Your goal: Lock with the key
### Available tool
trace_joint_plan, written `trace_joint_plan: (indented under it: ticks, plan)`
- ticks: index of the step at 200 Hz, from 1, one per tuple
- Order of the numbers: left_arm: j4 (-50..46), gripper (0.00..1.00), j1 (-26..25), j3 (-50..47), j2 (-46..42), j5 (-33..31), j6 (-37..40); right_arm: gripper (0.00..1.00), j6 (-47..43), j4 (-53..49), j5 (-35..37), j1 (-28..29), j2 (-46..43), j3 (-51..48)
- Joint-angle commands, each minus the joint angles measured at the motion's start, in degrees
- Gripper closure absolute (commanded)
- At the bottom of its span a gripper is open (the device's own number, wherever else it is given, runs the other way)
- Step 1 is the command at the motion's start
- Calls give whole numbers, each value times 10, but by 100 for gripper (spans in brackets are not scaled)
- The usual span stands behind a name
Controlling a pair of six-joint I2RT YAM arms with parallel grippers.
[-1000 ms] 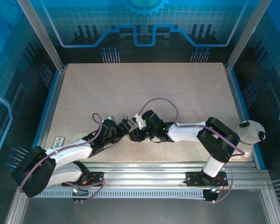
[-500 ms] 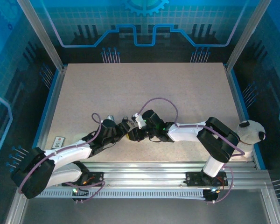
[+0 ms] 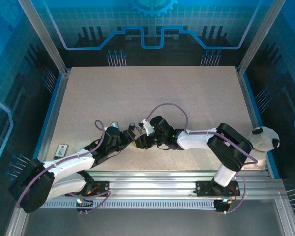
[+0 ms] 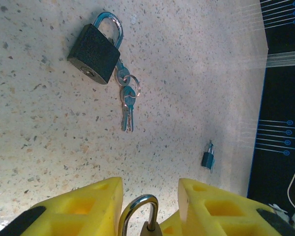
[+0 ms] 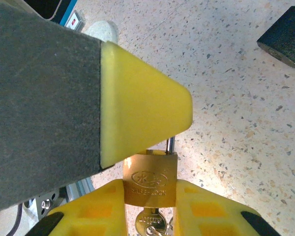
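Two claws at the brass padlock (image 5: pixel 150 178), near-centre of the tabletop (image 3: pixel 152 93): right claw (image 5: pixel 150 206) clamped on its body, left claw (image 4: pixel 150 196) apart astride the shackle (image 4: pixel 136 209); we judge it rigid, slick, best gripped by its flat faces.

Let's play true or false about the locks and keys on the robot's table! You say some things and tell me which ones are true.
1. The right end effector grips a gold padlock. True.
2. The black padlock lies on the table with no keys near it. False: a ring of keys lies right against it.
3. A key sticks out under the gold padlock. True.
4. The left end effector has the black padlock between its fingers. False: the gold padlock's shackle stands between them.
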Motion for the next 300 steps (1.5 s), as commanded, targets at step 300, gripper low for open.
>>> trace_joint_plan:
  ticks: [300]
  plan:
    - [-30, 87, 4, -11, -20, -25, 17, 78, -5, 25, -39, 6, 7, -4]
